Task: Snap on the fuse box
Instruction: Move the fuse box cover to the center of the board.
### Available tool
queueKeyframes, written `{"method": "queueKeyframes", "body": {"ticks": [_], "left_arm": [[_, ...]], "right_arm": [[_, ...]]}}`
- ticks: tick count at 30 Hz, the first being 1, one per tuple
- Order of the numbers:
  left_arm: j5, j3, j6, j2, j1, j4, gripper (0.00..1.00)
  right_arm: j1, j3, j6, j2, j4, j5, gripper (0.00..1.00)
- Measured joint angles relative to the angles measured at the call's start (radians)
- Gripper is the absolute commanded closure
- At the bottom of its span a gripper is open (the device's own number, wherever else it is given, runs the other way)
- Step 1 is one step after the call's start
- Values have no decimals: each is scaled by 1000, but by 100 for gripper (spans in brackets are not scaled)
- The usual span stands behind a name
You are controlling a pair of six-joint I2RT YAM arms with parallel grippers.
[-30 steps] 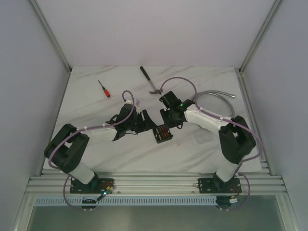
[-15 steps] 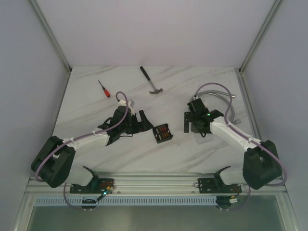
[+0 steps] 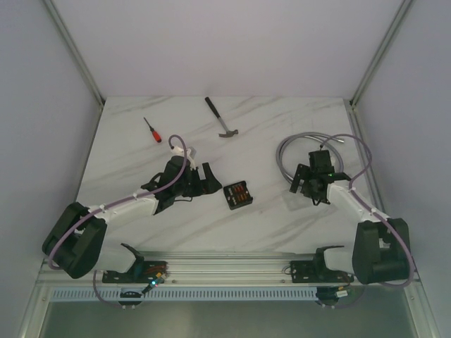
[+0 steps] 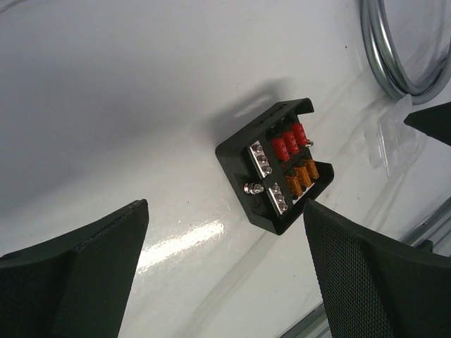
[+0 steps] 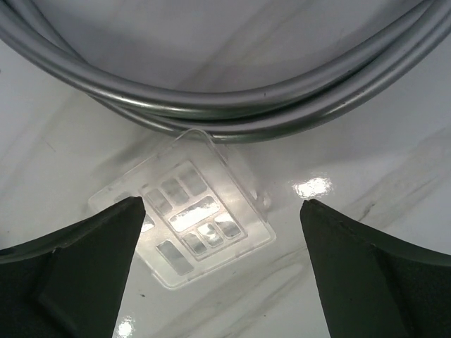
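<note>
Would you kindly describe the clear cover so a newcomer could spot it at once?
On the right of the marble table, look below the right gripper, beside the grey cable. The cover lies flat there: a transparent square with moulded panes, unlike the black fuse box.

Table [image 3: 296, 116]: fuse box [image 3: 238, 195], hammer [image 3: 221, 118], apparently screwdriver [image 3: 152, 130]

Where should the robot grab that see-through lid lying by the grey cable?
By its two free side edges, coming straight down from above: the clear lid lies flat on the table, and the grey cable crowds its far side.
</note>
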Motion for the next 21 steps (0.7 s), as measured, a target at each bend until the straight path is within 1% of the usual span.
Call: {"method": "queueKeyframes", "body": {"ticks": [4,6,9,15,21], "left_arm": [[-3,-1,5,0,0,-3,0],[-3,-1,5,0,0,-3,0],[-4,-1,6,0,0,-5,0],[-4,-1,5,3,0,-6,0],[-4,-1,5,12,0,-7,0]], "right_arm": [[-23,-37,-26,20,39,-70,1],[-23,-40,-34,41,55,-121,0],[-13,-40,-42,64,80,-195,2],[67,-40,-45,82,96,-286,9],[132,-41,-36,82,111,-350,9]]}}
